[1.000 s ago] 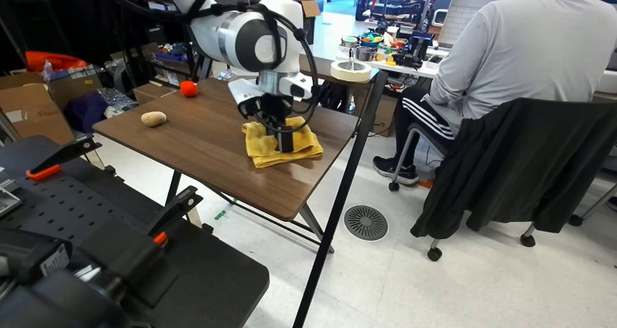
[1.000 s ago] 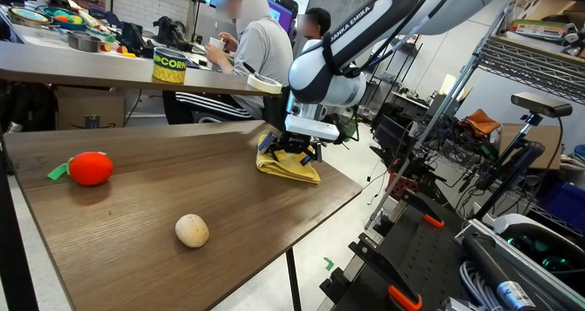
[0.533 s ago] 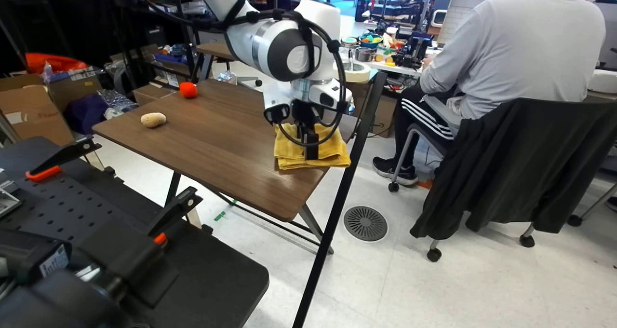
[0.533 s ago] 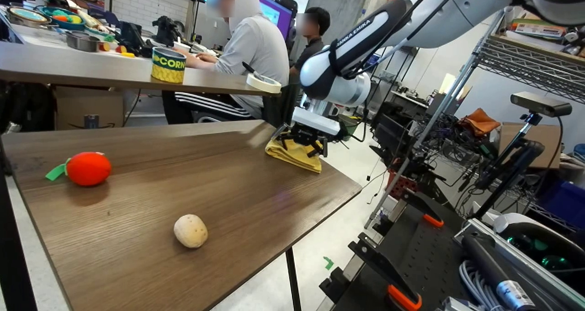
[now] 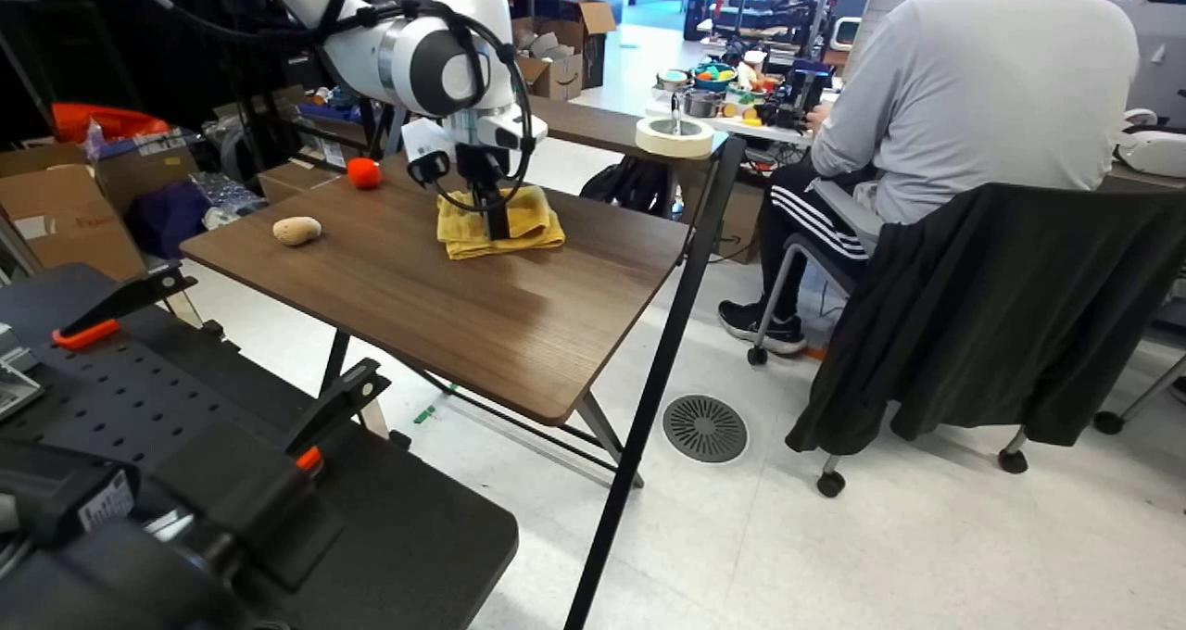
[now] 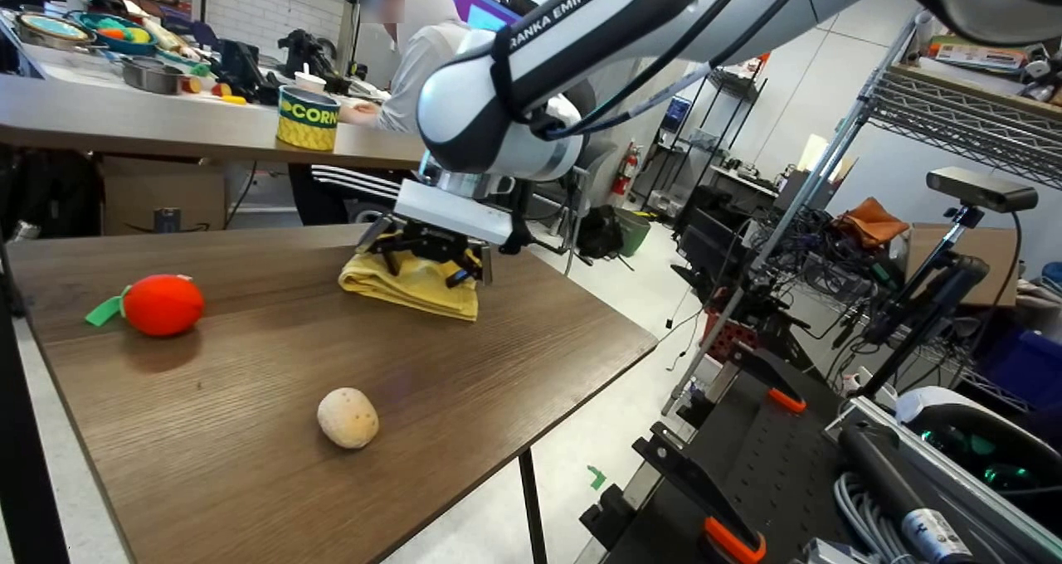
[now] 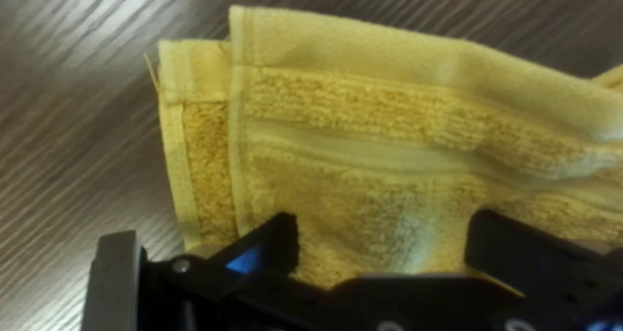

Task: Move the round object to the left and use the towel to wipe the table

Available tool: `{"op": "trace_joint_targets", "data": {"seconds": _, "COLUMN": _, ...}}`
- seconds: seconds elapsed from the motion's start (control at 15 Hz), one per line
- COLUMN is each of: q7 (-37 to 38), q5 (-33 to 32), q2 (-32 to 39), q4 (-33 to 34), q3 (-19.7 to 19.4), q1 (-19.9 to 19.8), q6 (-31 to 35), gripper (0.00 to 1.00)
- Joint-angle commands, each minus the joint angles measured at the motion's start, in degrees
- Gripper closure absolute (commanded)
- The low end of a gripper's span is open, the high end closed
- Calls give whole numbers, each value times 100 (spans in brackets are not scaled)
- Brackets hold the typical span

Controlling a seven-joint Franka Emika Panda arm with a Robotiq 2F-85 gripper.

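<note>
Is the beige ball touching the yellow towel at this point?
No, in an exterior view the beige ball sits apart from the yellow towel, with the brown table showing between them.

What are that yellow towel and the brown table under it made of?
Towel: matte terry cloth, probably cotton; nubby pile and flat woven bands show. Table top: wood or wood-look laminate, satin sheen; grain lines and soft glare show.

Claw (image 7: 383,218) downward, jaws wide apart
</note>
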Motion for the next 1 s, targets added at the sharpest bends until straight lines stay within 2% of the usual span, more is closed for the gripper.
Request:
{"op": "trace_joint_targets", "data": {"seconds": 0.0, "q7": 330, "q5": -302, "q2": 574, "q4": 848, "q3": -206, "q1": 137, "q6": -290, "gripper": 0}}
{"op": "trace_joint_targets", "data": {"seconds": 0.33, "q7": 824, "q5": -316, "q2": 575, "q4": 670, "q3": -685, "q1": -449, "q6": -167, "gripper": 0}}
{"op": "trace_joint_targets", "data": {"seconds": 0.47, "q7": 894, "q5": -319, "q2": 589, "q4": 605, "q3": -780, "q1": -716, "q6": -151, "gripper": 0}}
{"op": "trace_joint_targets", "data": {"seconds": 0.6, "q7": 787, "q5": -317, "q2": 577, "q4": 576, "q3": -701, "q1": -896, "q6": -149, "gripper": 0}}
{"op": "trace_joint_targets", "data": {"seconds": 0.8, "q7": 486, "q5": -378, "q2": 433, "q4": 431, "q3": -469, "q1": -772, "q6": 7, "gripper": 0}}
{"op": "trace_joint_targets", "data": {"seconds": 0.93, "q7": 276, "q5": -441, "q2": 307, "q4": 290, "q3": -361, "q1": -461, "q6": 184, "gripper": 0}}
